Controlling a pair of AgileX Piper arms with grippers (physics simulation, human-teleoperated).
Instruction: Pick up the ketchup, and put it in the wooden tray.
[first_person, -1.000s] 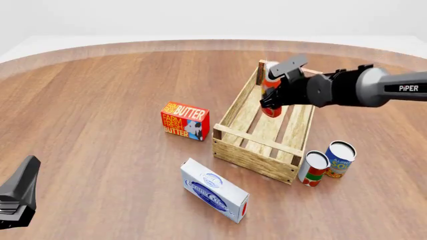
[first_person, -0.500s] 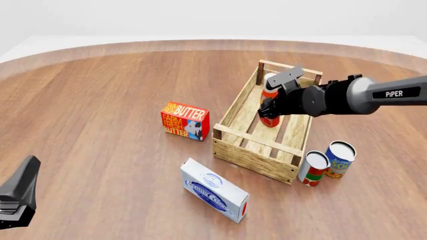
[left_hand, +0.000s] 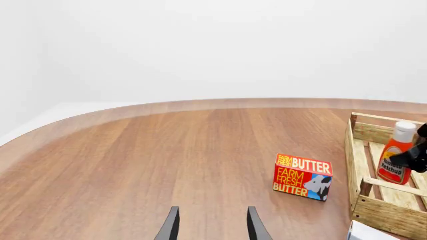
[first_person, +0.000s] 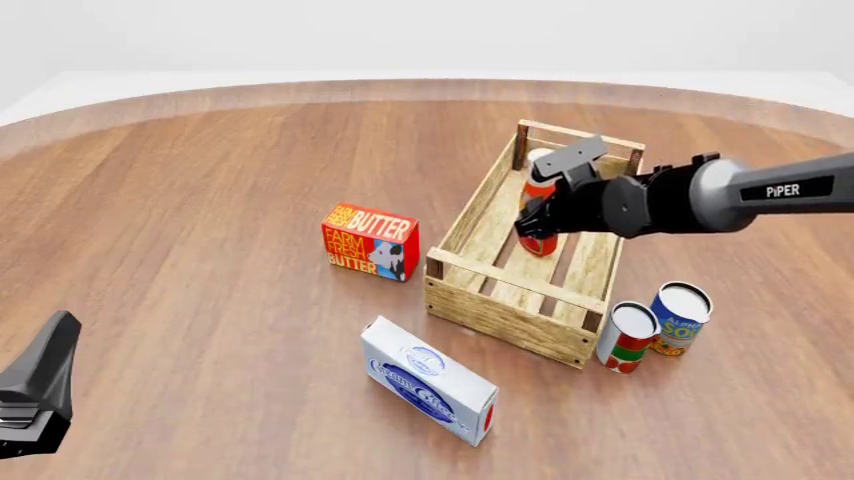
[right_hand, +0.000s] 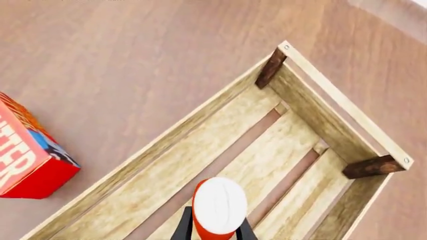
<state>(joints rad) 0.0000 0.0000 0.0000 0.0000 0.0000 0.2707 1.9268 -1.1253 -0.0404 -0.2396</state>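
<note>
The ketchup (first_person: 535, 243), a red-orange bottle with a white cap, stands upright inside the far half of the wooden tray (first_person: 507, 310). My right gripper (first_person: 538, 214) reaches in from the right and is shut on the ketchup around its middle. In the right wrist view the white cap of the ketchup (right_hand: 219, 204) sits between the two dark fingers, over the slats of the wooden tray (right_hand: 293, 135). The left wrist view shows the ketchup (left_hand: 396, 161) low in the wooden tray (left_hand: 357, 172). My left gripper (left_hand: 213, 227) is open and holds nothing, low at the near left (first_person: 38, 395).
A red butter box (first_person: 370, 241) stands left of the tray. A white and blue carton (first_person: 430, 393) lies in front of it. Beside the tray's near right corner stand a red-and-green can (first_person: 626, 337) and a blue can (first_person: 681, 318).
My right gripper has lowered the ketchup from above the tray's far end down between its walls. The left arm has not moved.
</note>
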